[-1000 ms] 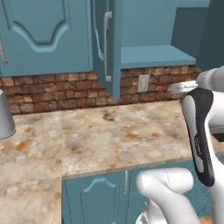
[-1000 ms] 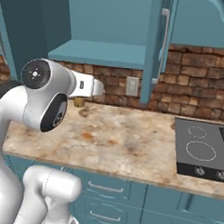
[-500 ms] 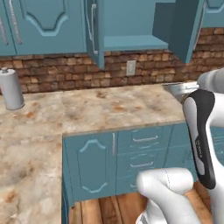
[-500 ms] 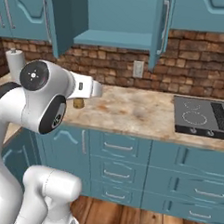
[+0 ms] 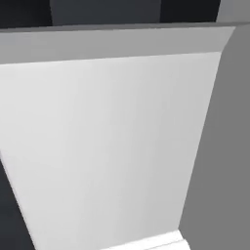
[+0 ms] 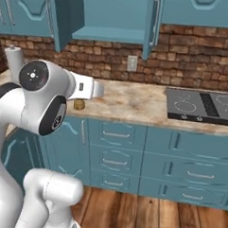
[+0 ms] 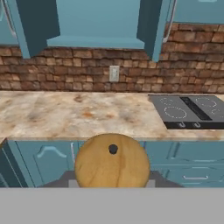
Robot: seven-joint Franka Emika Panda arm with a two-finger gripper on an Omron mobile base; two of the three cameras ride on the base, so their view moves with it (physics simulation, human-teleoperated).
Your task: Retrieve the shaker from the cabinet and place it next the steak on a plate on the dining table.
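Wooden shaker (image 7: 112, 161) sits clamped in the hand (image 7: 112, 181), clear of the open cabinet (image 6: 111, 16). Base has backed off the brick-backed counter (image 6: 135, 100); carry to the dining table comes next.

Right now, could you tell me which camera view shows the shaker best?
The hand view shows it best: the shaker sits large and centred, seen end-on as a round tan wooden disc with a small dark dot. The right base view shows just a small brown piece below the white hand, over the counter edge. The left base view gives blank grey surfaces.
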